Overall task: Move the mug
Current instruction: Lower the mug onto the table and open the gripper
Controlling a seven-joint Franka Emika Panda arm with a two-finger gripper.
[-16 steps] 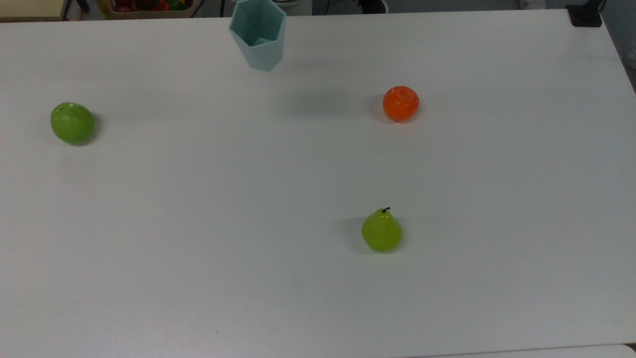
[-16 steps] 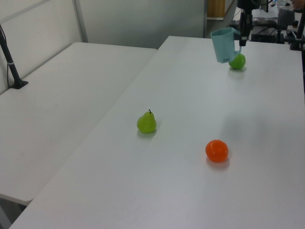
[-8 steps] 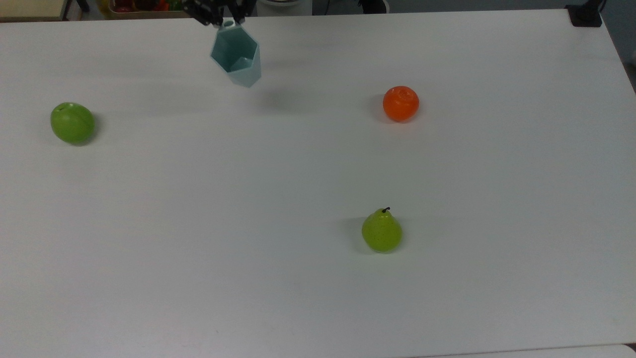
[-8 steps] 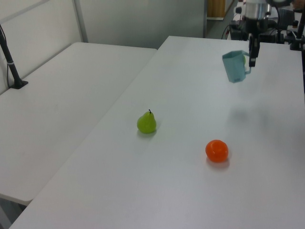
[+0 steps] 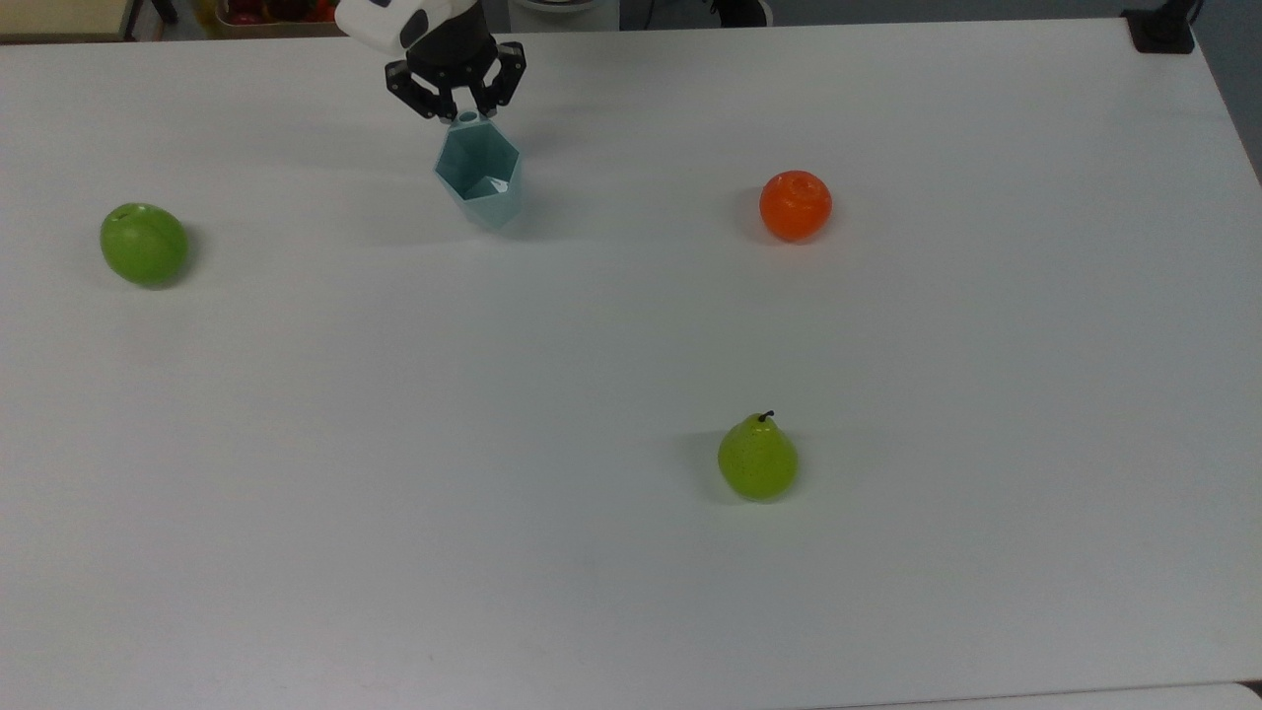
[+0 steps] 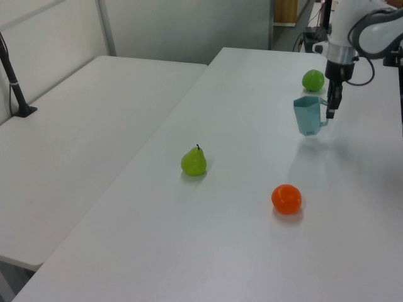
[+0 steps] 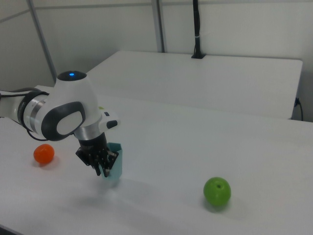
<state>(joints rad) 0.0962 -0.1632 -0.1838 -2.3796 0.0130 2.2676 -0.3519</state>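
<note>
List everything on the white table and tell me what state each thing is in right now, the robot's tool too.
Pale teal faceted plastic mug: upright, open end up, held by its small loop handle, at or just above the table.
Black two-finger tool: shut on the mug's handle, pointing down.
Round green apple: resting on the table, untouched.
Round orange fruit: resting on the table, untouched.
Yellow-green pear: standing upright, stem up.

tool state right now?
Tool: shut on the small loop handle of the pale teal faceted plastic mug, which sits at or just above the white table.
</note>
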